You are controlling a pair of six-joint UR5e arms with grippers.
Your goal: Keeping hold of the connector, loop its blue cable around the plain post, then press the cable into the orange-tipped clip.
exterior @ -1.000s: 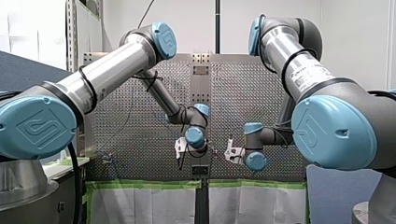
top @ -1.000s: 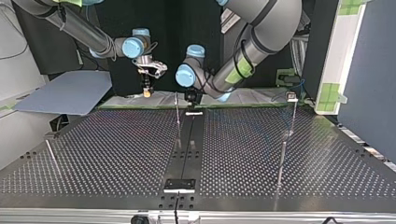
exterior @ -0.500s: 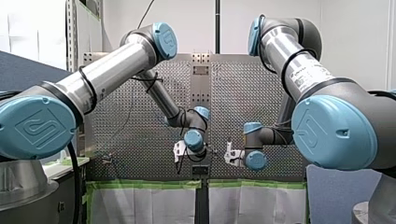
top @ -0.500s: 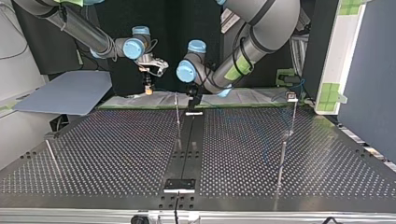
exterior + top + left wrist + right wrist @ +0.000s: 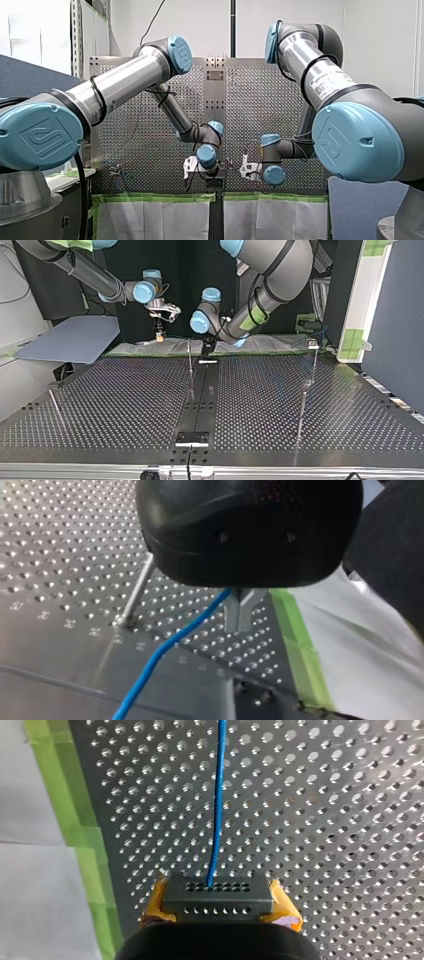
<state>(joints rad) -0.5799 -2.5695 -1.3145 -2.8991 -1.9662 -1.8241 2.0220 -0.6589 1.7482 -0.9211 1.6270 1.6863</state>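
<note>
Steel perforated table (image 5: 125,405), going by the top view. Nearest, two thin posts, left post (image 5: 56,409) and right post (image 5: 301,412). Further back at centre, the plain post (image 5: 190,364) stands upright. Just beyond it the left jaws hang at the table's far edge. Their metal fingers (image 5: 239,611) have the tips pressed together, and the blue cable (image 5: 165,650) passes between them above the tips. The cable runs beside the plain post without touching it. Farther left, the right jaws sit low by the green tape (image 5: 75,820) on the far edge, pinching the connector (image 5: 217,897) between yellow pads (image 5: 154,906). The cable leaves the connector's face and runs straight ahead over the holes.
</note>
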